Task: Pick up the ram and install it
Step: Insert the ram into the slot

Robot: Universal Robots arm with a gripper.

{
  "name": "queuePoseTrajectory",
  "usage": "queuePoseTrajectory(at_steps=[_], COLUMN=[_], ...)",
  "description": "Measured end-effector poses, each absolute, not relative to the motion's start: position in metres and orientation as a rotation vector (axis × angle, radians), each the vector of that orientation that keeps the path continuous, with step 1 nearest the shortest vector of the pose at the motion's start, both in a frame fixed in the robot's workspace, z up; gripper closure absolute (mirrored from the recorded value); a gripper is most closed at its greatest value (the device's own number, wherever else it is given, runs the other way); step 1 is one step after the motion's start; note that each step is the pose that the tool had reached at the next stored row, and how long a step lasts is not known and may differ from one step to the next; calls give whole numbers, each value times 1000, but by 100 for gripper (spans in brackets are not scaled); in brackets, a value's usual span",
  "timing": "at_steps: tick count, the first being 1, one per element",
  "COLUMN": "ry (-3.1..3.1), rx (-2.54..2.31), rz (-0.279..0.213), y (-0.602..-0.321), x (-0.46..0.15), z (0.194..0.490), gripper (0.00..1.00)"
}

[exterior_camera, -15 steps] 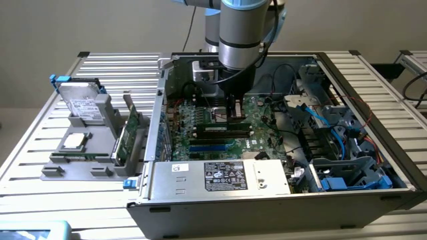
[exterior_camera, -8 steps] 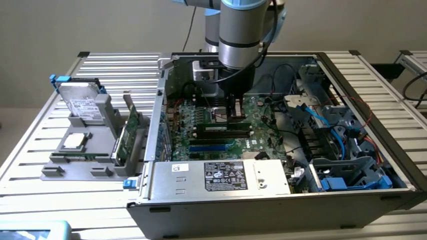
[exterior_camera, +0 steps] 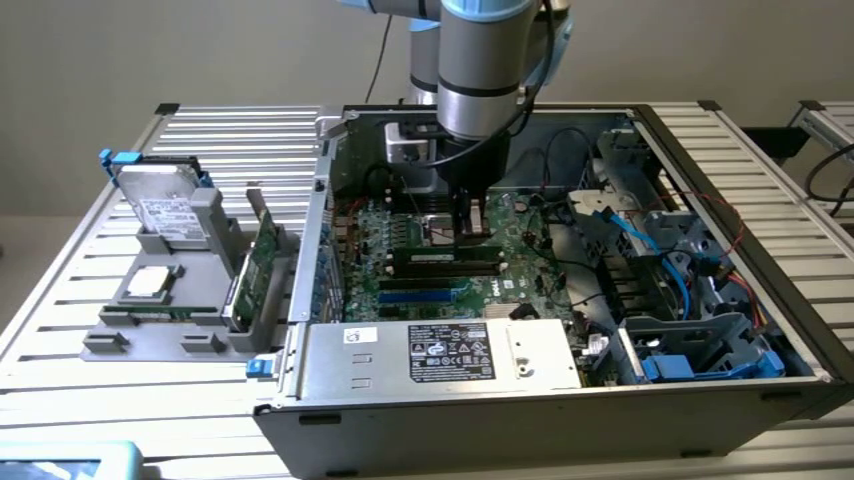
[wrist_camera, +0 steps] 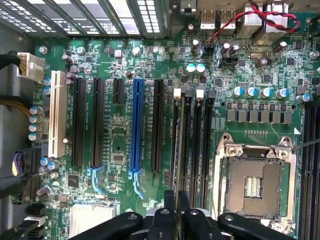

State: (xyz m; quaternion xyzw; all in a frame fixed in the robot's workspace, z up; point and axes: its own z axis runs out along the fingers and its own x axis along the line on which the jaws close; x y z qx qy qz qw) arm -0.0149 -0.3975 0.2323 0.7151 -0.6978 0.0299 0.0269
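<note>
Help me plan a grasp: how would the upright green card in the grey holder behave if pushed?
The green card looks like a thin bare board: probably stiff and light. Standing on edge in the grey holder, it might tip if pushed sideways.

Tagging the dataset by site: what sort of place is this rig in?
Likely a robotics lab bench for PC assembly trials: an open desktop case sits on a slatted aluminium table, a grey fixture beside it holds loose parts, and a robot arm reaches into the case.
</note>
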Motion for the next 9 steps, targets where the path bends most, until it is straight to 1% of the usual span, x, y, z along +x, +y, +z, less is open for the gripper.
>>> queuePoseTrajectory(at_steps=[9], ry=[-2152], rx=[2205], rz=[100], y=[-397], x=[-15], z=[231], gripper=[86])
